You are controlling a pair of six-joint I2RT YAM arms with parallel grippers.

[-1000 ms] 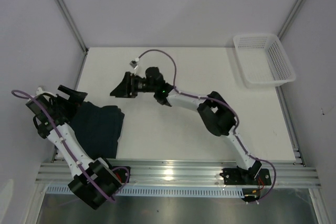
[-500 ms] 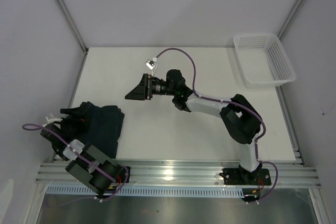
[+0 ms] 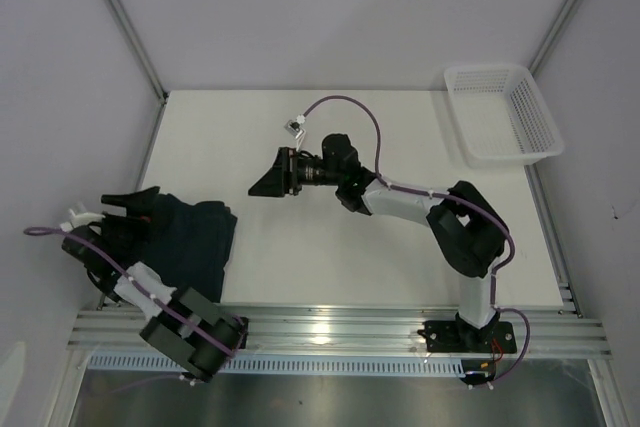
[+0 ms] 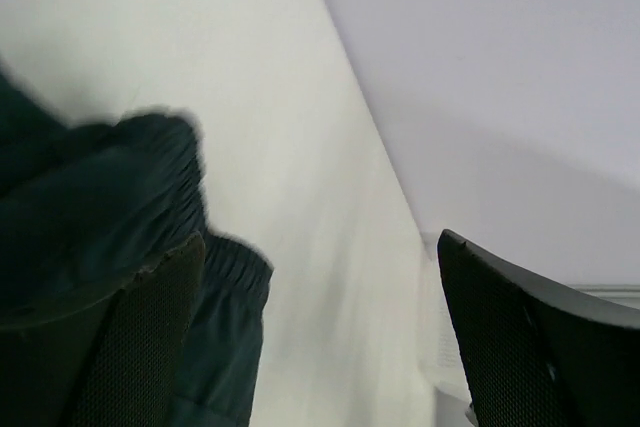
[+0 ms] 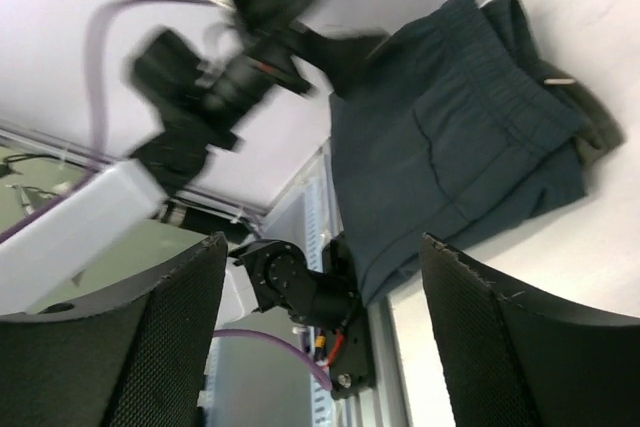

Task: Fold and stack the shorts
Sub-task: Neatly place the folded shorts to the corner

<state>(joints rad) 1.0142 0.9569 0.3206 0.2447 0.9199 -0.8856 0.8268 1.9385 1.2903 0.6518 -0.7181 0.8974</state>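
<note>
your left arm's tucked low, left claw (image 3: 130,199) wide open & empty, over the shorts (image 3: 195,247) at bench (image 3: 330,257) near-left corner. right arm stretches to mid-bench; right claw (image 3: 265,179) open, empty.

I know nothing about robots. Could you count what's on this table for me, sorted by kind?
Robot arms: 2, the left arm and the right arm
Shorts: 2, the navy-teal shorts on top and the olive shorts, of which only an edge shows underneath
Baskets: 1, the white mesh basket
Total: 5
</note>
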